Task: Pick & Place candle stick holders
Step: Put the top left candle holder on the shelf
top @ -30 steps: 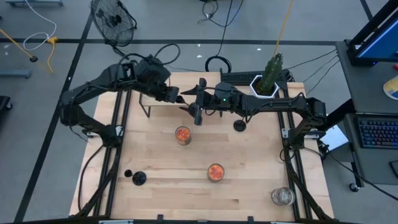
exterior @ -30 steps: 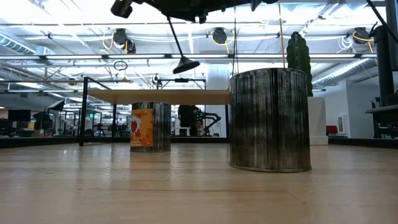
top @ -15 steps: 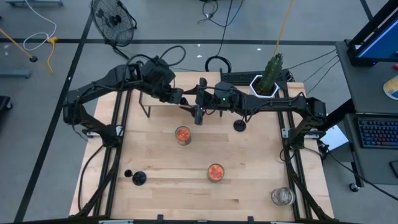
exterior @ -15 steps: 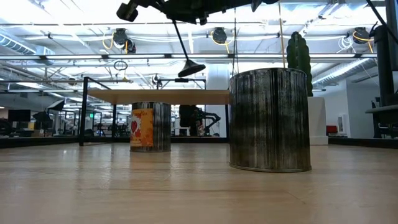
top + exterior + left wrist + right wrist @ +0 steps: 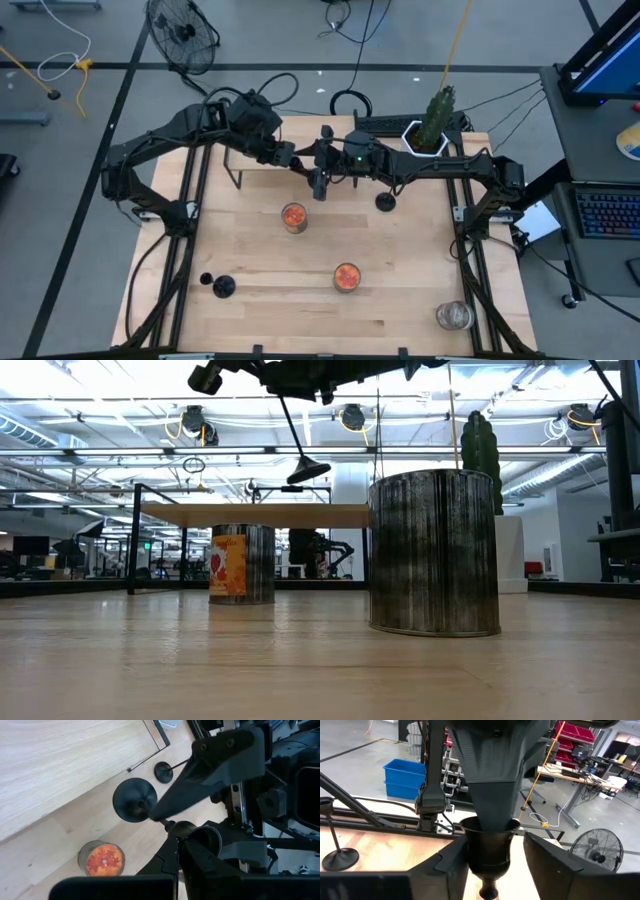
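High view: pale planked wooden table (image 5: 300, 310); the left gripper (image 5: 288, 160) and right gripper (image 5: 318, 172) meet above its far-centre edge, a small black metal candle stick holder (image 5: 318, 186) between them, held off the surface. A second black holder with a round flat base (image 5: 385, 202) stands just right of them; a third, matte black (image 5: 223, 287), stands at the near-left edge with a small black knob (image 5: 205, 279) beside it. Two glass jars with orange contents (image 5: 294, 216) (image 5: 346, 277) sit mid-table, a clear glass jar (image 5: 453, 316) near-right. Low view: the held holder hangs tilted, thin stem and disc base (image 5: 308, 470) in the air above a ribbed dark cylinder (image 5: 433, 552) and a labelled jar (image 5: 240, 564). Left wrist view: left fingers (image 5: 172, 857) pinch the held holder's cup by the rim; its round base (image 5: 134, 799) faces the camera. Right wrist view: right fingers (image 5: 455, 857) flank the glossy black cup (image 5: 488, 845), spread and not visibly pressing it.
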`<state>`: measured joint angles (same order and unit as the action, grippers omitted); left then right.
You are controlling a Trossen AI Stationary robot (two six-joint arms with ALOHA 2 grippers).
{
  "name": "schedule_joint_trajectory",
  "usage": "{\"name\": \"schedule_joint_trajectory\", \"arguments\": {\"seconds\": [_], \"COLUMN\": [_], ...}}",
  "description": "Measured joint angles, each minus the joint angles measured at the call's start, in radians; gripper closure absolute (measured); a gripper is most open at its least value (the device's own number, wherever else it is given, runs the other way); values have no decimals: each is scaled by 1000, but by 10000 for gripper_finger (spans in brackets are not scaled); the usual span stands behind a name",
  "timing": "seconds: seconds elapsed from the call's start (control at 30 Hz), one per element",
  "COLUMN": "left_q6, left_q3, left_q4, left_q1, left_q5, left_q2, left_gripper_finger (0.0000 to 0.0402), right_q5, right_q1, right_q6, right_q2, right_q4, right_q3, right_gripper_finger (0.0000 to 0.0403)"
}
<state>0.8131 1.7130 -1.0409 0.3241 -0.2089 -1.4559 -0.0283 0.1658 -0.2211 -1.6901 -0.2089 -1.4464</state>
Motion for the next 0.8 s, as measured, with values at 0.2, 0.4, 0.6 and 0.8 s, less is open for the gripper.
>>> {"name": "schedule_joint_trajectory", "arguments": {"seconds": [0.2,0.4,0.6,0.8], "left_q6": [-8,-8,-10,-10], "left_q3": [0,0,0,0], "left_q4": [1,-1,-1,1], "left_q1": [0,0,0,0], "left_q5": [0,2,3,38], "left_q2": [-13,-11,-11,-12], "left_gripper_finger": [399,399,399,380], "right_q5": [-4,-3,-2,2], "right_q1": [0,0,0,0], "right_q6": [0,0,5,24], "right_q2": [0,0,0,0], "right_q4": [3,5,5,5], "right_q3": [1,2,2,2], "right_gripper_finger": [267,307,307,307]}}
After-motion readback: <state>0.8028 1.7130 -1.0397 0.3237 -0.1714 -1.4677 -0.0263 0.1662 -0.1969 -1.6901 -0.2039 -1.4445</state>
